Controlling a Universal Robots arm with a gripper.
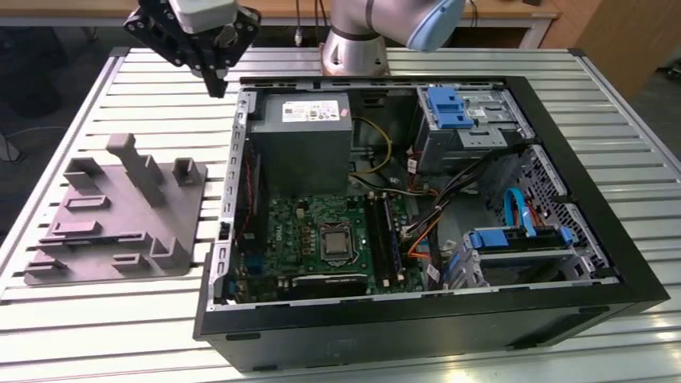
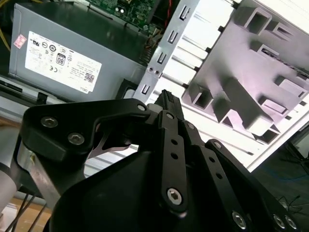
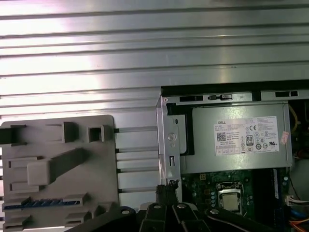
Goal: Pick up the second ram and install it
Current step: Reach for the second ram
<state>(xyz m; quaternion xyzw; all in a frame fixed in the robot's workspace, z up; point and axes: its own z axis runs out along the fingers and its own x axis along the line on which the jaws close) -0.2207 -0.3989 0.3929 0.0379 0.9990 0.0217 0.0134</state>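
Observation:
The second ram is a thin bluish strip lying in a slot of the grey fixture tray, seen in the first wrist view. My gripper hangs above the table beside the back corner of the open computer case, on the exterior view's left, well apart from the ram. Its black fingers meet at the tips with nothing between them, and the tips hover over the case's metal edge. The green motherboard lies inside the case, with its long black memory slots beside the processor socket.
The grey tray, with upright blocks, sits on the slatted metal table to the exterior view's left of the case. A grey power supply fills the case's back corner near the gripper. Blue drive bays and cables crowd the other side.

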